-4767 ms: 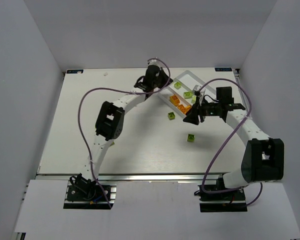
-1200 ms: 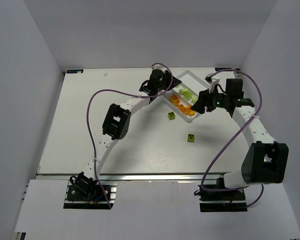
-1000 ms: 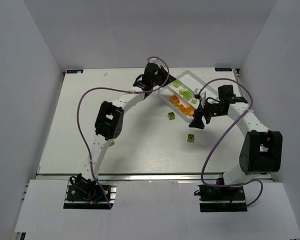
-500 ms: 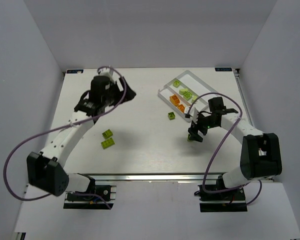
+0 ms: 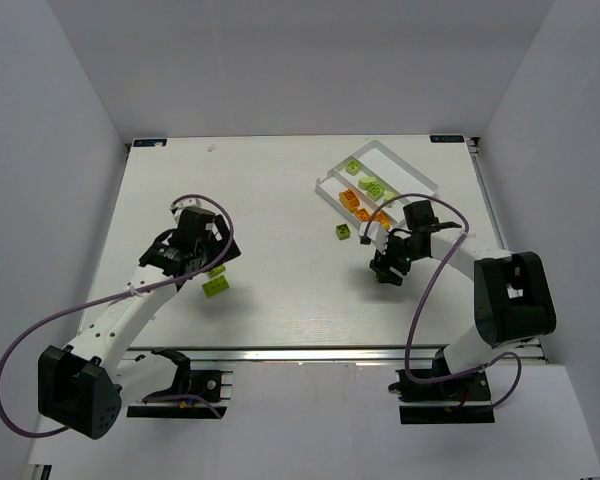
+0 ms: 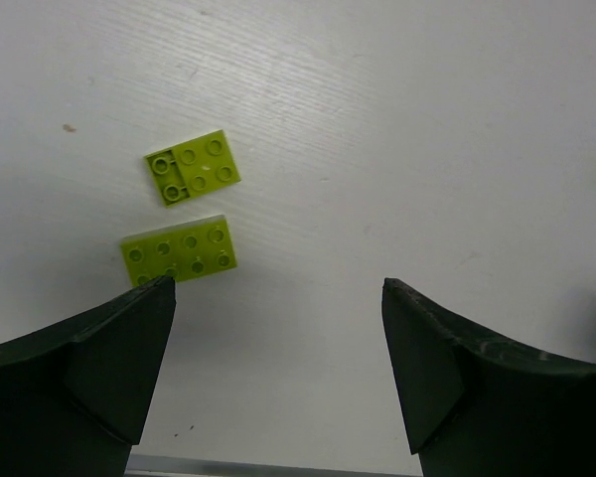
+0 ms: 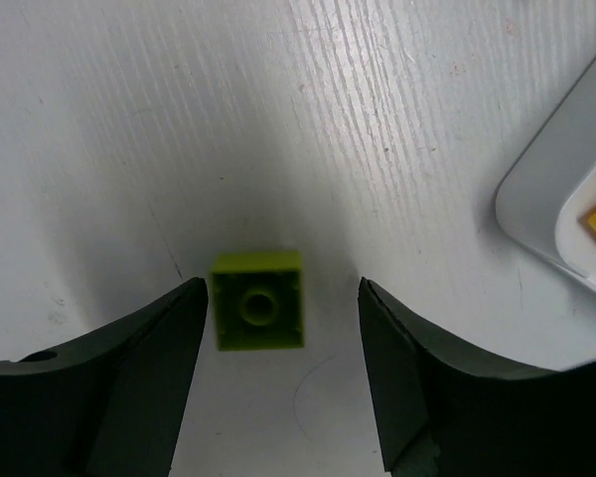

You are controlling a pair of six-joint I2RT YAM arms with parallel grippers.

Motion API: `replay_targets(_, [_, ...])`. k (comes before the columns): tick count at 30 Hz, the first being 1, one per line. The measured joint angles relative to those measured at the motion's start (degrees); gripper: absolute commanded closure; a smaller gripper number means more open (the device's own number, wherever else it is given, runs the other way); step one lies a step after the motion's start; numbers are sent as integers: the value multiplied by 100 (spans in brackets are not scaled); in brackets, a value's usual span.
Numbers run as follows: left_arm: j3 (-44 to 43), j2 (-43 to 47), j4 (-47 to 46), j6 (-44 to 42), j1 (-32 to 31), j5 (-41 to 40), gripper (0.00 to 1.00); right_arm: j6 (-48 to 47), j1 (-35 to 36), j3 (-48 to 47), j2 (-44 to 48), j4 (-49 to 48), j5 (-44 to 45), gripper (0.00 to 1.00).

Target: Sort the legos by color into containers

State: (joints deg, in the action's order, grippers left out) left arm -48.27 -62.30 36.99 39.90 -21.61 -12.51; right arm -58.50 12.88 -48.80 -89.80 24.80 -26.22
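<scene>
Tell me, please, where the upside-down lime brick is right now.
In the right wrist view, the upside-down lime brick lies on the table between the right gripper's open fingers, near the tray's corner.

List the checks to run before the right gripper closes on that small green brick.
1. Right gripper open: ok.
2. Small green brick between its fingers: ok, slightly off-centre.
3. Brick flat, studs up: no, upside down.
4. Fingers low enough to grip: cannot tell.
5. Tray corner clear of the fingers: ok.
</scene>
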Motion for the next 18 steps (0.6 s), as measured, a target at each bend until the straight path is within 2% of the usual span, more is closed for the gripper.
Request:
replay_targets(2, [0, -122, 146, 24, 0, -157, 6, -7, 39, 31, -37, -87, 57, 45])
replay_targets(3, [0, -210, 227, 46, 0, -229, 6, -15, 52, 46, -59, -107, 74, 56])
replay_targets(6, [22, -505, 481, 98, 0, -442, 6, -22, 81, 72, -70, -120, 68, 76])
replay_targets(8, [72, -629, 612, 129, 0, -546, 6, -9, 72, 72, -70, -101, -9, 85])
replay_targets(9, [107, -671, 678, 142, 2, -592, 6, -2, 66, 66, -59, -68, -90, 89])
replay_targets(14, [219, -758, 861, 184, 0, -706, 6, 348, 2, -455, 63, 428, -608, 93])
replay_targets(16, [264, -772, 879, 214, 0, -730, 6, 822, -61, -922, 83, 437, -741, 100])
replay_targets(18, [291, -809, 942, 278, 0, -765, 5, 1517, -157, -1440, 50, 308, -651, 100])
